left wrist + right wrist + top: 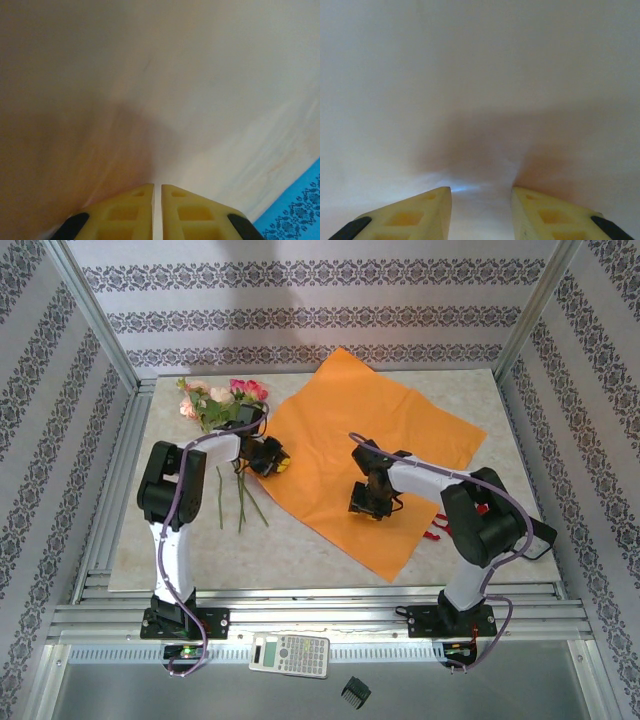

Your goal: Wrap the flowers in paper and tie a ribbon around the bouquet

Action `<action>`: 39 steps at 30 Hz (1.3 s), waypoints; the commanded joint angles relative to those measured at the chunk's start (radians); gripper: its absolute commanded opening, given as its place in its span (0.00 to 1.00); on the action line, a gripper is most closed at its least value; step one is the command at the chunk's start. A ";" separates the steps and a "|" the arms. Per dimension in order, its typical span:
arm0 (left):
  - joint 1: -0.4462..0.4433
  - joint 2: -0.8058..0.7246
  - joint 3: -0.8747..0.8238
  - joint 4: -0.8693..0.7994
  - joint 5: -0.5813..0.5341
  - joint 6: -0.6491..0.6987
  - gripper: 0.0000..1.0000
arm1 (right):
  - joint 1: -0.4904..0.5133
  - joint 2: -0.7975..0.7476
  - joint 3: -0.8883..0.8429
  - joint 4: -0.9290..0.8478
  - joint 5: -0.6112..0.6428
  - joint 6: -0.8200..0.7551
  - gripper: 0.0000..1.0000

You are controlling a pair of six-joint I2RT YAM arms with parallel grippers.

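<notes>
So the paper (385, 445) is lying flat and open on the worktop (290, 560). It's a big creased orange sheet turned corner-on, with one corner pointing at the back wall and another toward the arm bases. The flowers (222, 400) aren't on it, they're just beside its left edge, with the pink and cream heads toward the back-left and the thin green stems trailing toward the front.

The left arm (172, 530) reaches across those stems and its tip sits right at the paper's left edge. In the wrist view the left fingers (132, 212) are pinched down to a thin slit. I can't tell if any paper is caught in there, since everything ahead of them is a washed-out blur.

The right arm (470, 520) bends in over the sheet, with its tip down on the near half. The right fingers (420, 217) are partly spread with a clear gap, and there's just a pale surface close up between them.

The ribbon (436, 531) is a little red squiggle on the worktop just past the paper's right edge, tucked against the right arm and partly hidden by it. Down front, off the worktop, there's a calculator (290, 653) and a small black thing (355, 692) I can't make out.
</notes>
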 commanded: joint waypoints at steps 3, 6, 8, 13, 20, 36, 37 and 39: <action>-0.041 0.057 -0.024 0.156 0.078 -0.056 0.11 | -0.080 -0.064 -0.066 -0.049 0.077 -0.012 0.36; -0.043 0.068 -0.033 0.168 0.079 -0.059 0.11 | -0.091 -0.085 -0.094 -0.051 0.064 -0.020 0.36; -0.030 0.065 -0.035 0.128 0.061 -0.033 0.11 | -0.074 -0.085 -0.099 -0.046 0.047 -0.017 0.36; 0.033 0.030 -0.068 0.054 0.023 0.039 0.11 | -0.002 -0.079 -0.085 -0.068 0.054 0.014 0.36; 0.079 -0.049 -0.044 -0.001 0.040 0.110 0.30 | 0.067 -0.092 -0.045 -0.112 0.076 0.043 0.35; 0.144 0.121 0.534 -0.655 -0.403 0.638 0.21 | 0.020 -0.142 -0.067 -0.208 0.165 -0.028 0.36; 0.147 0.140 0.559 -0.661 -0.415 0.646 0.21 | 0.003 -0.151 -0.093 -0.197 0.165 -0.031 0.36; 0.149 0.172 0.594 -0.665 -0.425 0.660 0.21 | -0.027 -0.144 -0.124 -0.195 0.158 -0.038 0.35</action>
